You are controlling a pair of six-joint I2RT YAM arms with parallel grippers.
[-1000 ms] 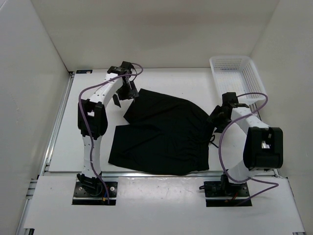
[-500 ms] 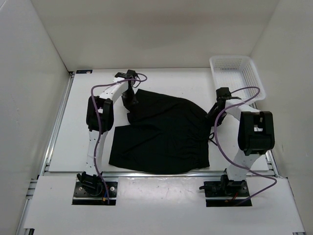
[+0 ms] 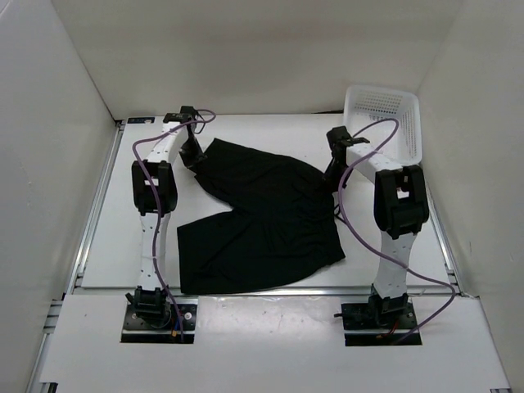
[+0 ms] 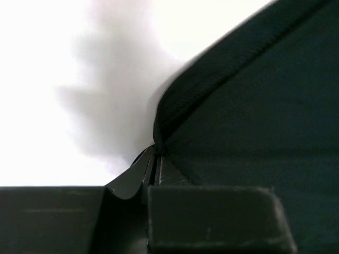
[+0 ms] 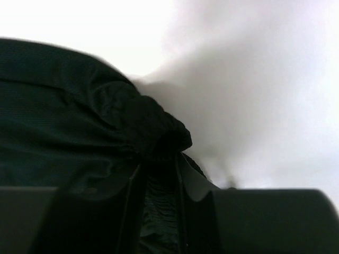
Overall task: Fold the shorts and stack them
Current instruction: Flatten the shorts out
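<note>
Black shorts (image 3: 262, 217) lie spread mid-surface (image 3: 115, 246), one leg toward the near edge. Left pincer (image 3: 195, 155) clamped tight on the hem at the far-left corner. Right pincer (image 3: 332, 173) pinched closed on bunched fabric at the far-right edge, near white basket (image 3: 385, 123).

I observe both arms extended far forward over the tabletop (image 3: 115, 229), the left arm (image 3: 152, 192) nearly straight and the right arm (image 3: 398, 209) with its wrist turned inward. The left end effector (image 3: 193, 155) is closed, pinching an edge of the shorts (image 3: 262, 213). The right end effector (image 3: 333, 173) is clamped on bunched fabric of the same.
</note>
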